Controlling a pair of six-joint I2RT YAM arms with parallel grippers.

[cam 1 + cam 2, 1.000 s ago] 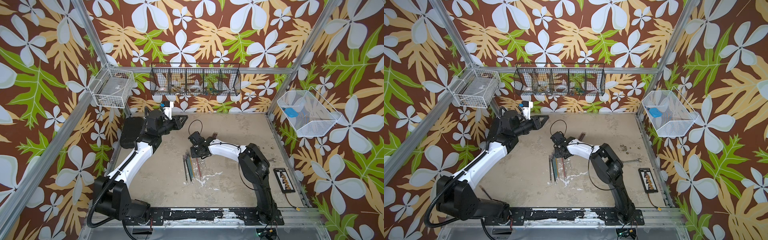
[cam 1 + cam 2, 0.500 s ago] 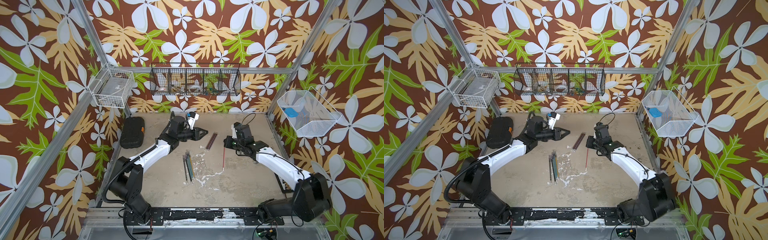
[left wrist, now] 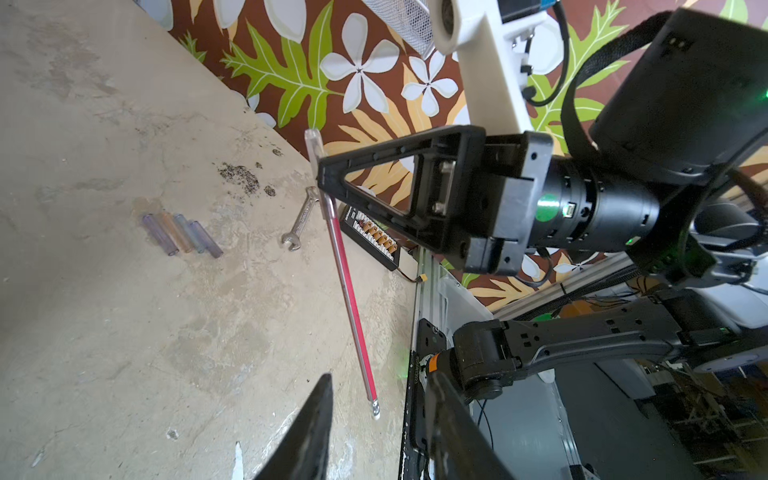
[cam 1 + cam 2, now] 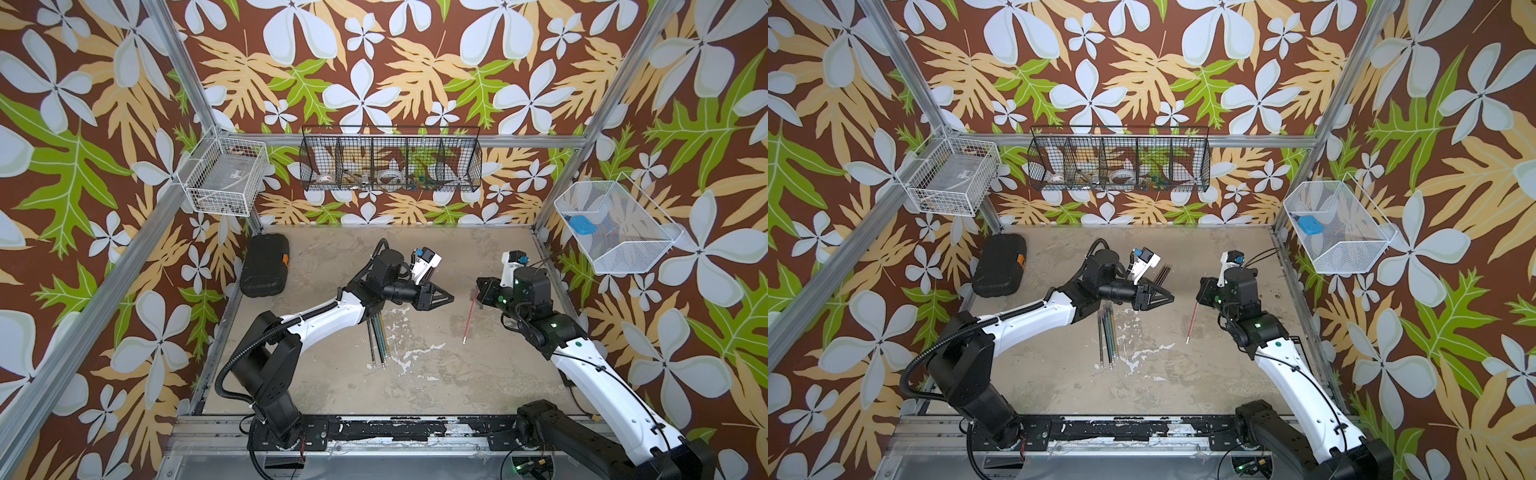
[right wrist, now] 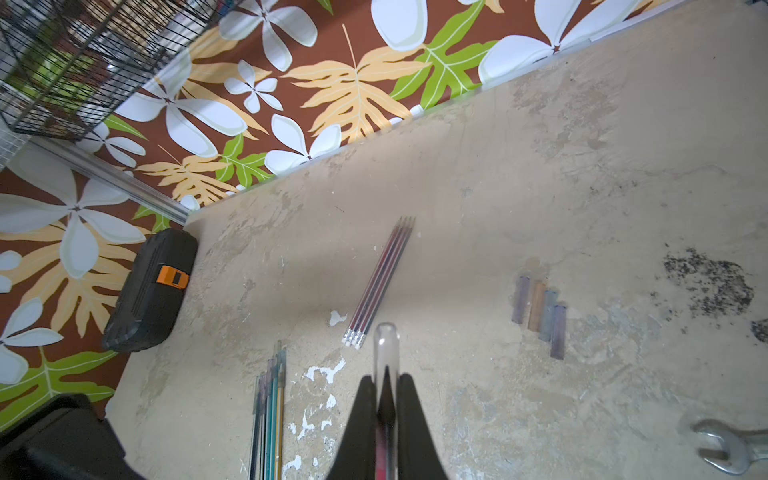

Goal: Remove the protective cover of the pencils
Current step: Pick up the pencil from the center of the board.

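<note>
Right hand (image 3: 322, 174): pinching the red pencil (image 3: 349, 291) by its clear cover (image 3: 312, 143); the cover is sticking out beyond the fingers.
Red pencil: hanging slanted from that grip, silvery end down, in the air well above the surface (image 4: 436, 374).
Left hand (image 4: 451, 297): hovering near the right hand; fingers standing apart, gripping nothing.
Other pencils: a teal bunch (image 4: 378, 340) is lying under the left arm; four bare-tipped pencils (image 5: 380, 282) are lying side by side farther back.
Loose covers (image 5: 540, 311): four tinted tubes lying in a row, apart from both groups.
Wrench (image 3: 300, 224): lying by the surface's right edge.
</note>
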